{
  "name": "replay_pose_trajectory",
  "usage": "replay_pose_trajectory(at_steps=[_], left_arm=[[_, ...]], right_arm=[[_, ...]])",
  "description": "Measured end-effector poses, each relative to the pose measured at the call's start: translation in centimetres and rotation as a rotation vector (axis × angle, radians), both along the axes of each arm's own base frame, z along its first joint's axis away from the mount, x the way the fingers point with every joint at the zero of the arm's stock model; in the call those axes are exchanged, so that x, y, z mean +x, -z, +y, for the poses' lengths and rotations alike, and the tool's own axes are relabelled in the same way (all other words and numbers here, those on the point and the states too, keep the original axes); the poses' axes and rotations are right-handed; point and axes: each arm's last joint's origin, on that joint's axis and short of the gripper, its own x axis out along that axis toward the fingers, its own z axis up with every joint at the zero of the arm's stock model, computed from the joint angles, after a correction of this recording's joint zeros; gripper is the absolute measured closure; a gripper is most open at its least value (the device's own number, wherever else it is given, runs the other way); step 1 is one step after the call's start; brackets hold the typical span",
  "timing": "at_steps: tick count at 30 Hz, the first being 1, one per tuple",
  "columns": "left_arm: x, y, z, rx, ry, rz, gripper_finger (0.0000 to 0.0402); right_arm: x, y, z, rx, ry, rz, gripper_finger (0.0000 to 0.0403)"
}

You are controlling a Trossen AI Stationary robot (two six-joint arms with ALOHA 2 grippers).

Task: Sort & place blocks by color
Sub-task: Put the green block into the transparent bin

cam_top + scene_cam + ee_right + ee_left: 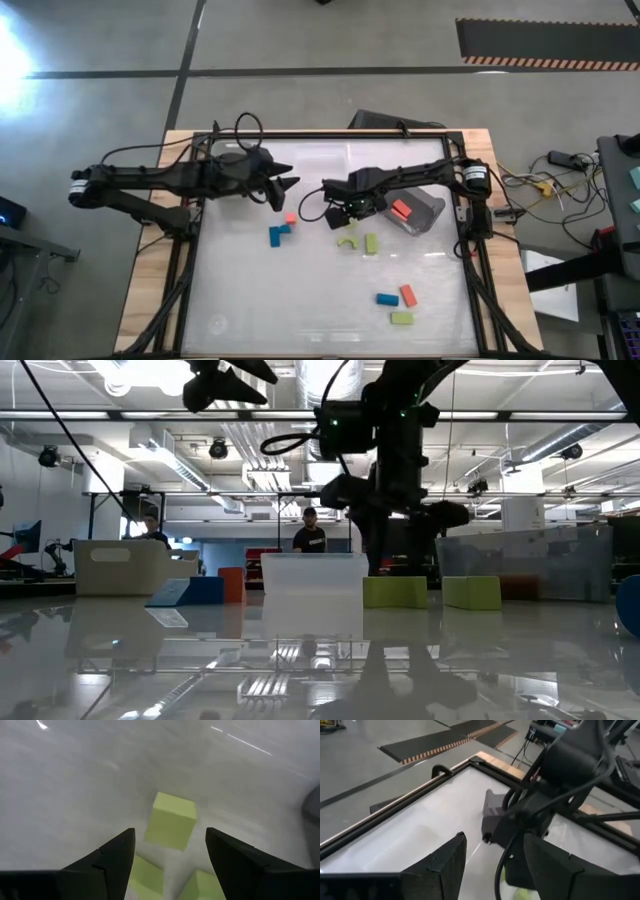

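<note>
1. Two dark arms over a glossy white worktop [300, 300] framed in black rails on a wooden base.
2. Left gripper [288, 187] raised near the far-left part of the worktop, jaws spread wide, nothing between them; the right arm's dark body ahead of them in the left wrist view.
3. Right gripper [170, 847] lowered at the worktop's middle, jaws parted wide and empty, straddling open space just above a small yellow-green cube-like block [170, 820].
4. Below those jaws in the right wrist view, two more yellow-green surfaces, matching the yellow-green arch block [348, 240] seen from above just beside the gripper.
5. Another yellow-green brick [371, 243] just right of the arch.
6. Left of the centre: a small red-orange block [291, 218] touching a blue L-shaped cluster of blocks [279, 235].
7. Toward the near-right: a blue brick [387, 299], a red-orange brick [408, 295] beside it, and a yellow-green brick [402, 318] just nearer.
8. At the far right: a grey bin [425, 208] standing upright, with a red-orange block [401, 210] inside.
9. In the room behind, seen low: two people standing well beyond the worktop.
</note>
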Motion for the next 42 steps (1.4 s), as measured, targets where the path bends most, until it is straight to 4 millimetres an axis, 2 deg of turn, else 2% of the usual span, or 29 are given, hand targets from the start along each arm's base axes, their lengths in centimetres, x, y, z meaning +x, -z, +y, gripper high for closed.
replay_pose_trajectory(at_steps=[9,17,23,30,37,42], left_arm=[[-1.6,-1.5,0.0,0.004,-0.005,-0.075,0.0218],[-2.7,-2.5,0.1,0.065,-0.039,-0.119,0.0218],[-3.2,-2.8,0.1,0.072,-0.061,-0.138,0.0218],[-3.2,-2.7,0.1,0.072,-0.060,-0.135,0.0218],[-3.1,-2.6,0.1,0.072,-0.060,-0.132,0.0218],[-3.1,-2.7,0.1,0.072,-0.061,-0.138,0.0218]], right_arm=[[-0.4,1.8,0.0,-0.031,0.018,-0.039,0.0182],[-0.2,2.1,-0.1,-0.036,0.014,-0.050,0.0239],[-0.3,1.9,0.0,-0.024,0.011,-0.053,0.0272],[-0.4,1.5,0.0,-0.004,0.005,-0.059,0.0258],[-0.7,-0.2,-0.1,-0.012,0.002,-0.111,0.0275],[-0.9,-1.1,-0.4,-0.029,0.008,-0.136,0.0270]])
